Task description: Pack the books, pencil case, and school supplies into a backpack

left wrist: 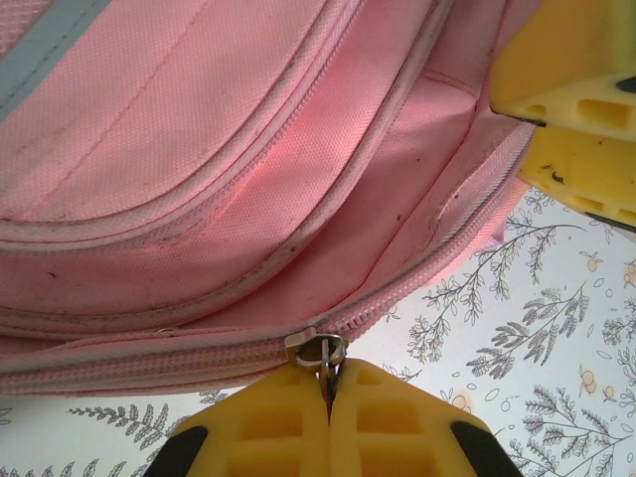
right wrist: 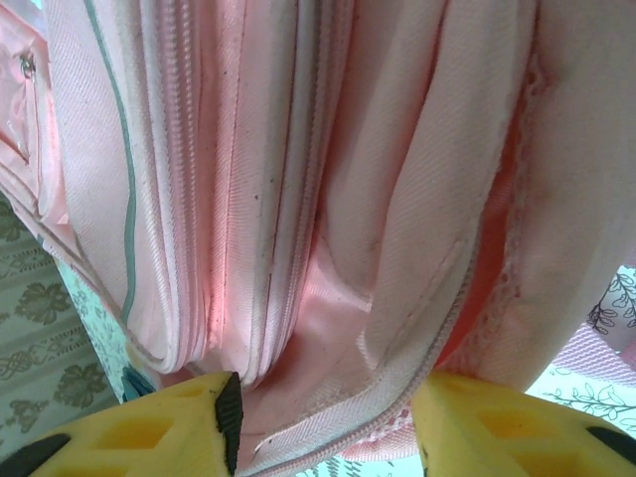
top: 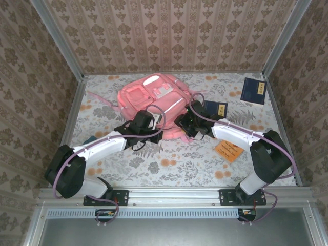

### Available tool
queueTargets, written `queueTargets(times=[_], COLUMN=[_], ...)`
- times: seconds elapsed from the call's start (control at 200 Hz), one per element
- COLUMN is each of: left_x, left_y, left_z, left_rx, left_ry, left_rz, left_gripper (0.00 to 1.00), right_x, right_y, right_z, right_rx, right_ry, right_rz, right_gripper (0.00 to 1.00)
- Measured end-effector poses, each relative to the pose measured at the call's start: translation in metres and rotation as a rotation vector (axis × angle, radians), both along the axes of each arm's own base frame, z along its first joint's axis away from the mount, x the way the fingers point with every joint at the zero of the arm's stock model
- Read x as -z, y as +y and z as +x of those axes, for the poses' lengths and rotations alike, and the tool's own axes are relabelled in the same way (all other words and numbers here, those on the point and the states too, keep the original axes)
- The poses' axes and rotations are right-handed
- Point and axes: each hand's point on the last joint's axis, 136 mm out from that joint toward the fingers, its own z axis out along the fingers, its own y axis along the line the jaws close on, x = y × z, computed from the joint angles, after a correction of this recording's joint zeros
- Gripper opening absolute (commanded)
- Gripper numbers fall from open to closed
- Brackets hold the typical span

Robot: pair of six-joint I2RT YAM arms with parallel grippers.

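pink backpack [top: 154, 95]: zipper pull [left wrist: 325, 354] pinched in left fingers [left wrist: 268, 427], fabric between parted right fingers [right wrist: 169, 422].

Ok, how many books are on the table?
3: a navy book back right, a second navy book beside the backpack, an orange-brown book nearer the front. More could be hidden.

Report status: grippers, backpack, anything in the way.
Left gripper shut on zipper pull. Right gripper astride backpack edge, grip unclear. Three books on table, not packed. Nothing blocks the zipper.
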Motion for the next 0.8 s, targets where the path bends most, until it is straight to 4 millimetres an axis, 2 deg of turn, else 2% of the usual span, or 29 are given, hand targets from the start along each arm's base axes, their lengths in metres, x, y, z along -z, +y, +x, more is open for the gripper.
queueTargets(times=[0.105, 0.345, 0.505, 0.69, 0.8], left_x=[0.0, 0.005, 0.008, 0.012, 0.014], left_y=[0.0, 0.008, 0.022, 0.072, 0.089], left_z=[0.0, 0.001, 0.007, 0.02, 0.028], left_rx=[0.001, -0.022, -0.074, -0.216, -0.277], left_ry=[0.0, 0.0, -0.009, -0.001, 0.01], left_rz=[0.003, 0.042, 0.078, 0.079, 0.069], left_gripper=[0.0, 0.0, 0.0, 0.0, 0.0], right_x=[0.007, 0.017, 0.016, 0.005, 0.002], right_y=[0.001, -0.001, -0.006, -0.008, -0.003], right_z=[0.001, 0.002, 0.005, 0.008, 0.009], right_rx=[0.003, 0.01, 0.024, 0.02, -0.004], right_ry=[0.016, 0.027, 0.007, -0.038, -0.055], right_rz=[-0.007, -0.031, -0.06, -0.066, -0.052], right_gripper=[0.34, 0.07, 0.02, 0.02, 0.02])
